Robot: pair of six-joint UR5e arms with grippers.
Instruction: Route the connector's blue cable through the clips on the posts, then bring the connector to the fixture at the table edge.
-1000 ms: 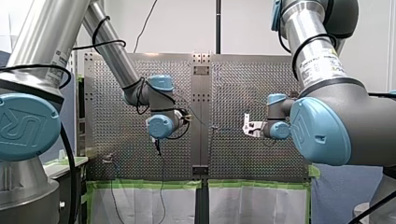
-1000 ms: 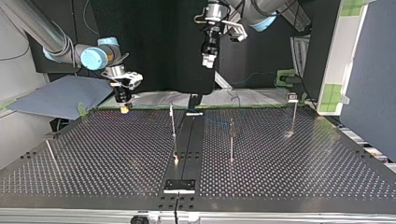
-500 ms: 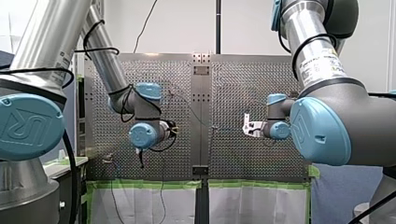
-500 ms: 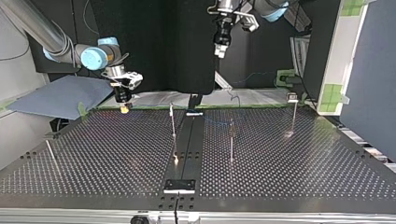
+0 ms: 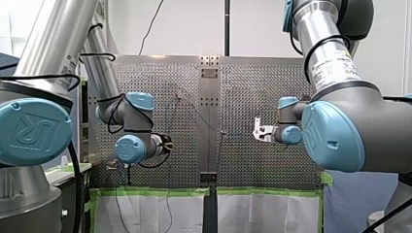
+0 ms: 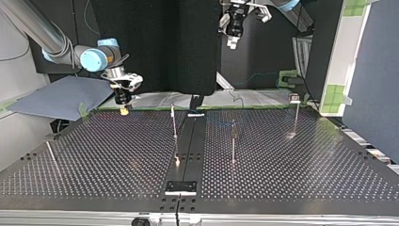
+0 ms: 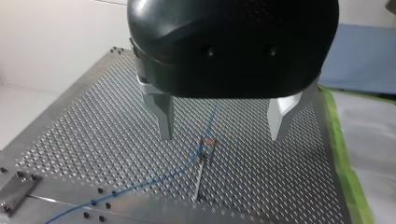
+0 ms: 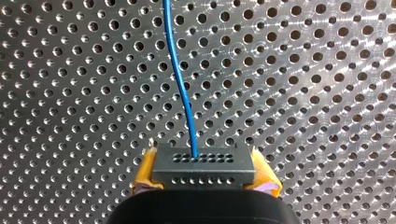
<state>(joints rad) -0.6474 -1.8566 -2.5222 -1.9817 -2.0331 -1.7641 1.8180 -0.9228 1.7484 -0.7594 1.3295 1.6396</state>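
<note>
The connector (image 8: 204, 163) is clamped between the yellow pads of the right gripper (image 8: 203, 173). The blue cable (image 8: 180, 79) is seen leaving the connector's face and running ahead over the perforated table (image 8: 303, 70). In the top view this gripper is placed in the upper left of the frame, low over the far edge of the table.

The left gripper (image 7: 222, 123) is spread wide and nothing is held in it. Under it, between the fingers, a post (image 7: 201, 172) with a clip (image 7: 208, 141) is seen. The cable appears to pass at this clip and then to lie slack on the plate beyond it.

Several risks are judged from here:
- If the connector is carried away too fast, the thin cable can be pulled tight and dragged out of the clip, or strained where it enters the connector.
- If the open gripper is lowered carelessly, the slender post can be struck and bent, or the cable can be missed.
- The slack part can also be caught on the screws of the plate.
</note>
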